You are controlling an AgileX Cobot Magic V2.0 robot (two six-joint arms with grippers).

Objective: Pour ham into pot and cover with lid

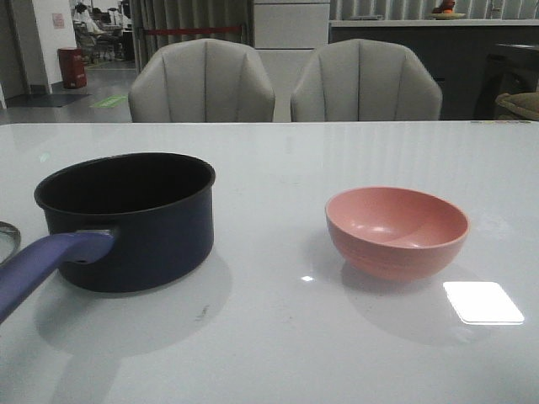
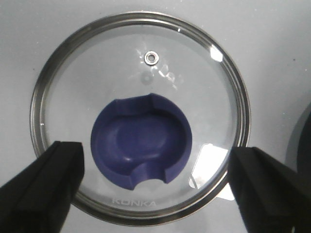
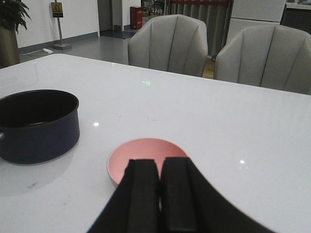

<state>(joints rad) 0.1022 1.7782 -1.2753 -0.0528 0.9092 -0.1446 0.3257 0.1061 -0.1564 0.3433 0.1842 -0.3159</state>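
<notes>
Left gripper [image 2: 155,187] spread wide over round glass lid [image 2: 141,63] | right gripper [image 3: 160,194] closed in front of pink bowl [image 1: 397,230] | navy saucepan [image 1: 130,223] uncovered

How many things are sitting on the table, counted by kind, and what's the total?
Pot: 1
Pink bowl: 1
Glass lid: 1
Total: 3

No ham chunks show in any view. The lid lies flat on the white table.
</notes>
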